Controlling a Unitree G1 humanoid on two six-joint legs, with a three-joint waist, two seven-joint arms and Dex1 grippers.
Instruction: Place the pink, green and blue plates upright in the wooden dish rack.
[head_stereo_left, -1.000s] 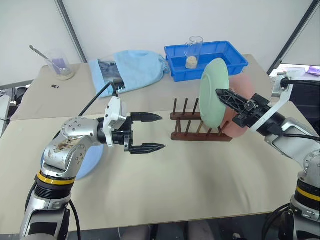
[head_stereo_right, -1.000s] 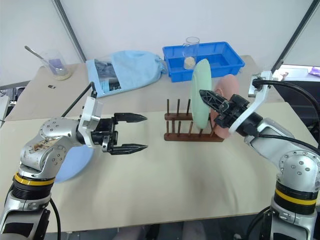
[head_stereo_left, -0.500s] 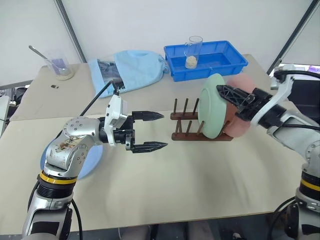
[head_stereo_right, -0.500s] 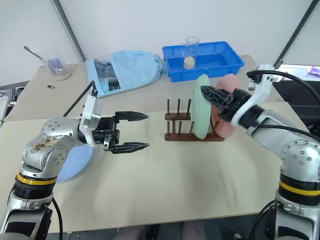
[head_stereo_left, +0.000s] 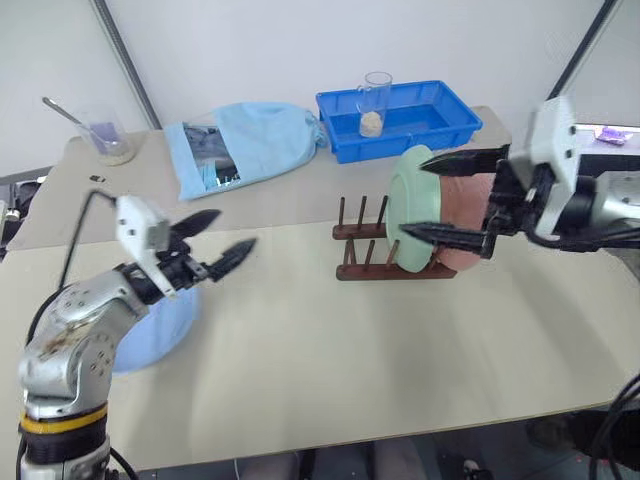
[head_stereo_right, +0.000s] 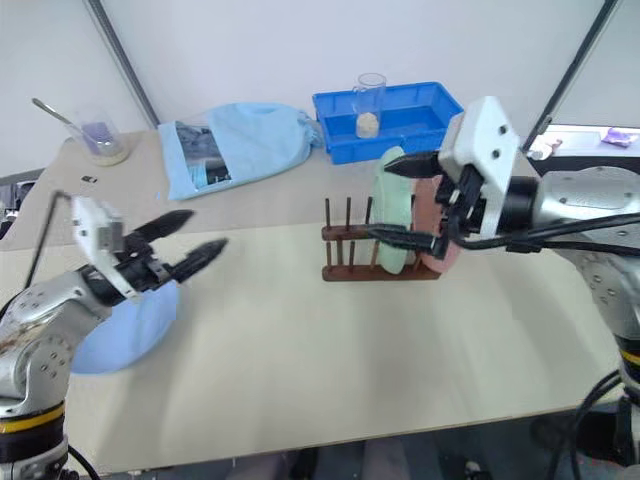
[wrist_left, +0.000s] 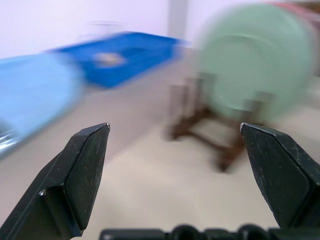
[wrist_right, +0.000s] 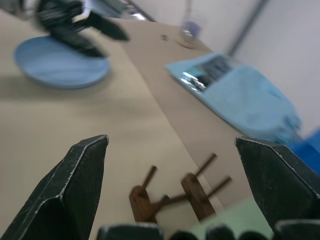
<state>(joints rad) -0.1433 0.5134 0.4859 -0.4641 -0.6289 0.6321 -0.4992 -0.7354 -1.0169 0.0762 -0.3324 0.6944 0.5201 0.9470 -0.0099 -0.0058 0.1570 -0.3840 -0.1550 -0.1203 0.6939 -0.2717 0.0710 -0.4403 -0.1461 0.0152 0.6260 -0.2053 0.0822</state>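
On the wooden rack (head_stereo_left: 385, 255), green plate (head_stereo_left: 408, 210) stood upright beside pink plate (head_stereo_left: 462, 225), right gripper (head_stereo_left: 447, 196) had released it, jaws wide, left gripper (head_stereo_left: 215, 239) swung left, open, above flat blue plate (head_stereo_left: 155, 335), bare tabletop (head_stereo_left: 330, 360) between.

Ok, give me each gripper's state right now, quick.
Left gripper: open, holding nothing, above the blue plate.
Right gripper: open, holding nothing, by the green plate standing in the wooden dish rack.

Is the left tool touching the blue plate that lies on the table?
No. In the left eye view the left tool, open, overlaps the blue plate, but is well above it.
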